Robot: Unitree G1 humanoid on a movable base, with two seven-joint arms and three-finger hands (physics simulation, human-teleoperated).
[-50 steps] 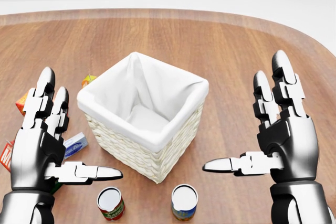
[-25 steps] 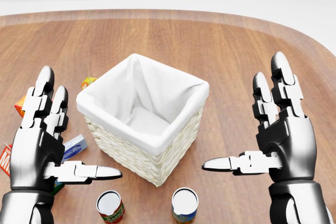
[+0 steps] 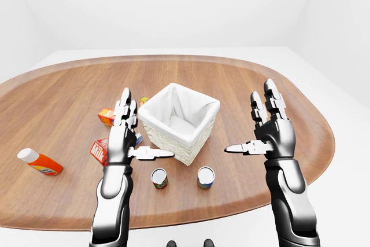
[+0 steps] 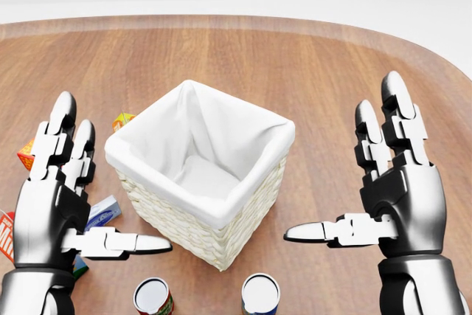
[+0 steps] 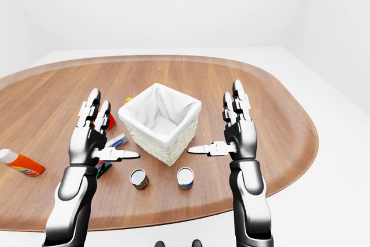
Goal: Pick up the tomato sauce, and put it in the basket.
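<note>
Wooden table (image 3: 69,93), tomato sauce can (image 3: 159,178) below spread left hand (image 3: 122,137) (untouched), right hand (image 3: 272,134) spread too

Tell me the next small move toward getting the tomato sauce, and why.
Probably lower the left hand toward the red-labelled can, likely the tomato sauce. Both hands hover open and empty beside the white-lined basket, the right hand further off. Two cans stand below the basket in the left-eye view, and the red one is nearer the left hand than the blue-labelled can.
</note>
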